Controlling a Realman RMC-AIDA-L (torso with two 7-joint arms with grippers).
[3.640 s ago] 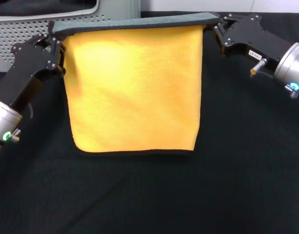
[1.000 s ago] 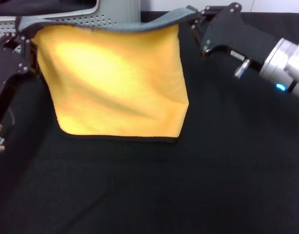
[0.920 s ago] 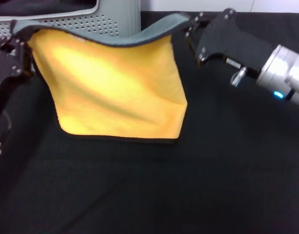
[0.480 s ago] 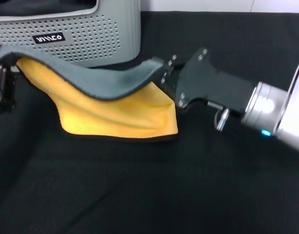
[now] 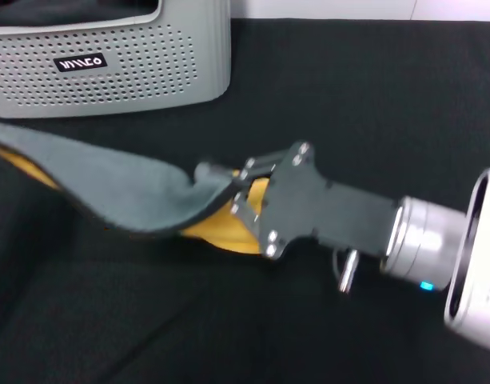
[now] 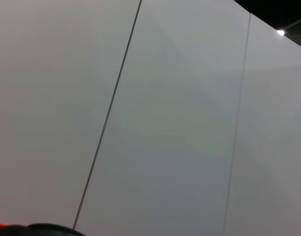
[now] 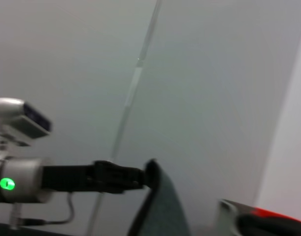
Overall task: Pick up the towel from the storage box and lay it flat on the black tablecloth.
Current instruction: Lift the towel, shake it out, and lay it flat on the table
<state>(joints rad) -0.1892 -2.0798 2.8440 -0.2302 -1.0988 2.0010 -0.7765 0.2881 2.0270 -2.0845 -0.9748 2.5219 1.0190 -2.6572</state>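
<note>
Two tools (left (image 7: 145,176), right (image 5: 241,192)) grip one towel (image 5: 109,184).

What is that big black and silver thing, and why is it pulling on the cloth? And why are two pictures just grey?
That thing is a robot arm, and the black part at its end is the right gripper, which pinches like fingers. It holds one corner of the towel, grey on top and yellow underneath, well above the black tablecloth. The robot wants to spread the towel flat there. Behind sits the storage box with little holes. That picture comes from a camera on the robot's head. The other two come from cameras on its wrists, aimed mostly at a plain wall. The right wrist one also catches the left gripper holding the towel's other end.
</note>
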